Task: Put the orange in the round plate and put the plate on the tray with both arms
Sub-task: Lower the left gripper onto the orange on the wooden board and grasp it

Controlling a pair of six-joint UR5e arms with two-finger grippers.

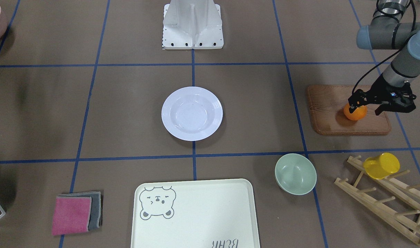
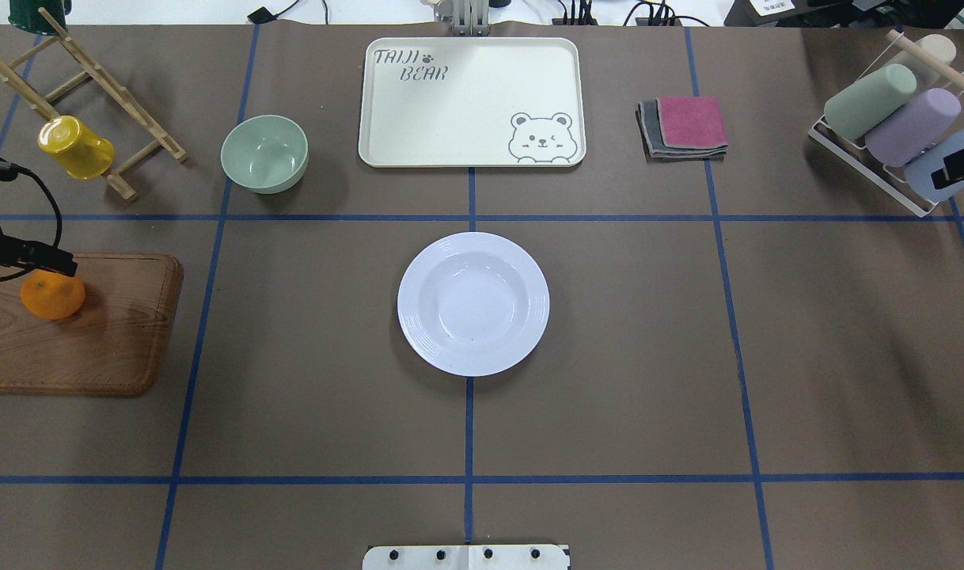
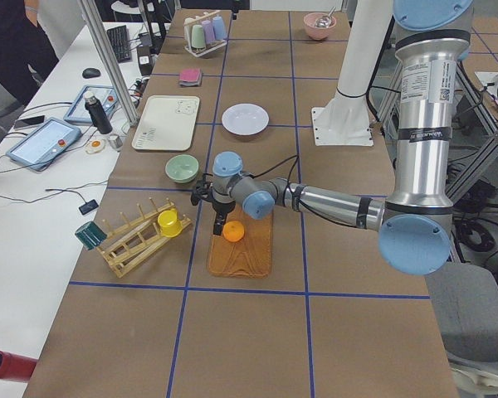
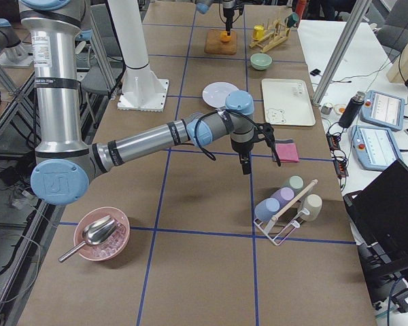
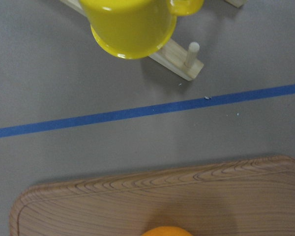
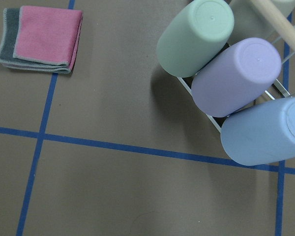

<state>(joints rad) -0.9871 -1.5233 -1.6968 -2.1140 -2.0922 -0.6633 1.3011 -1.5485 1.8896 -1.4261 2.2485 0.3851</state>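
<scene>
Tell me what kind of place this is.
Most likely a robotics lab set up for manipulation trials: a table gridded with blue tape, a left arm and right arm by a white pedestal, and a teach pendant on the side bench.

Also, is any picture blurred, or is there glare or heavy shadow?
Left wrist view: soft focus, the yellow cup and the orange cut by the edges. Front-facing view: mild glare on the round plate, dark shadows at the view's left edge. Overhead view: sharp.

The tray (image 2: 466,103) carries grey lettering, "TAIJI BEAR", at its ten o'clock corner in the overhead view. From across the table only "BEAR" shows, upside down. Print on the left arm (image 3: 423,108) is too small to read.
</scene>
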